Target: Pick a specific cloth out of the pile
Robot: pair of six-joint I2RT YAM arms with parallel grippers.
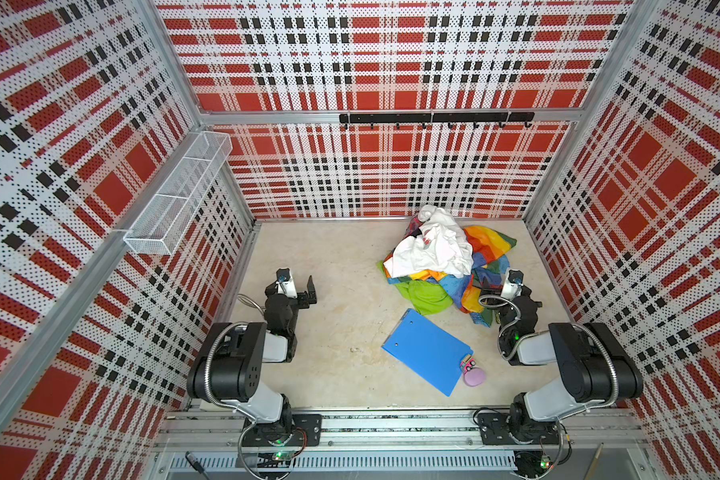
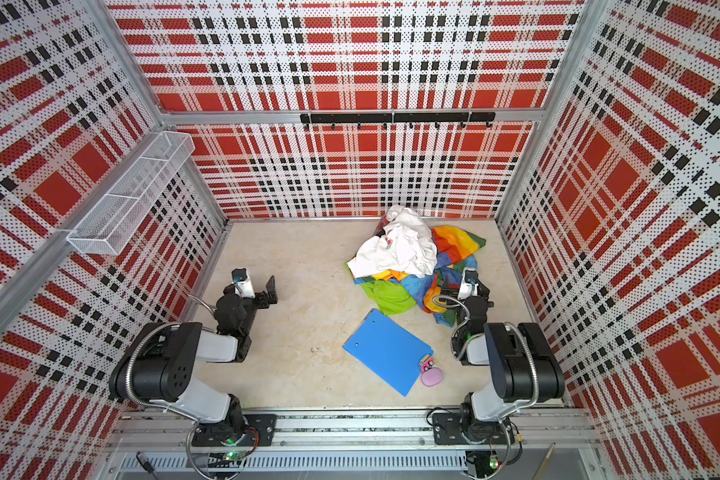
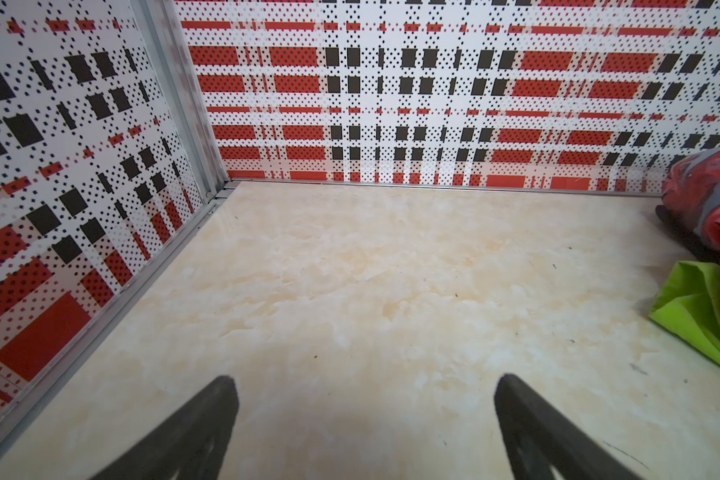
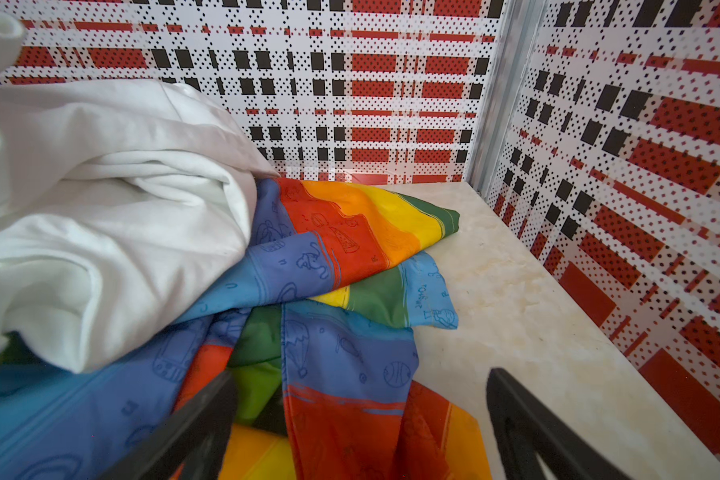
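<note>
The pile (image 1: 445,266) lies at the back right of the floor: a white shirt (image 1: 433,249) on top, a rainbow patchwork cloth (image 1: 489,241) under it, a bright green cloth (image 1: 427,297) at the front. Of the cloth, only a dark edge with a red and blue print peeks out at the pile's back left (image 1: 413,227), and in the left wrist view (image 3: 707,199). My right gripper (image 4: 360,380) is open low over the rainbow cloth's near folds (image 4: 329,249), beside the white shirt (image 4: 100,208). My left gripper (image 1: 298,286) stands open over bare floor, well left of the pile.
A blue clipboard (image 1: 427,351) lies in front of the pile, with a small pink toy (image 1: 467,364) and a lilac pebble-shaped thing (image 1: 474,376) at its near corner. A white wire basket (image 1: 179,195) hangs on the left wall. A black hook rail (image 1: 435,118) runs along the back wall.
</note>
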